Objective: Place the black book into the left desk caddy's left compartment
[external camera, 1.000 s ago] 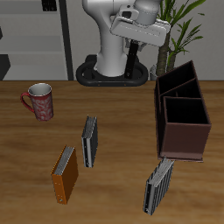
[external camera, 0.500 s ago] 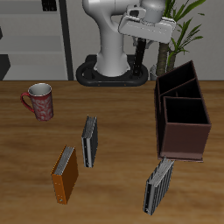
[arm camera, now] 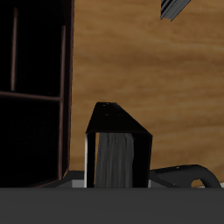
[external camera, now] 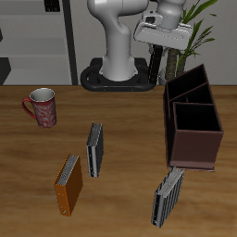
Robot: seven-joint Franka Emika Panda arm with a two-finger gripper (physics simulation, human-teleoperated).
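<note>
My gripper (external camera: 155,54) is high above the table's back, near the robot base, shut on the black book (external camera: 154,63), which hangs upright below it. In the wrist view the black book (arm camera: 118,149) fills the near field, with its black cover and pale page edges showing. The left desk caddy (external camera: 193,139), a dark maroon-brown box with several compartments, stands on the table nearer the front than the gripper and to one side. It also shows in the wrist view (arm camera: 65,96), beside the held book, with its open compartments dark inside.
Two grey-and-black striped books lie on the table, one mid-table (external camera: 94,149) and one near the front edge (external camera: 168,195), just in front of the caddy. An orange-brown book (external camera: 68,183) and a patterned mug (external camera: 41,106) are farther off. A plant (external camera: 193,28) stands behind the caddy.
My gripper has moved sideways with the black book, toward the caddy's side of the table. Nothing on the table has moved.
</note>
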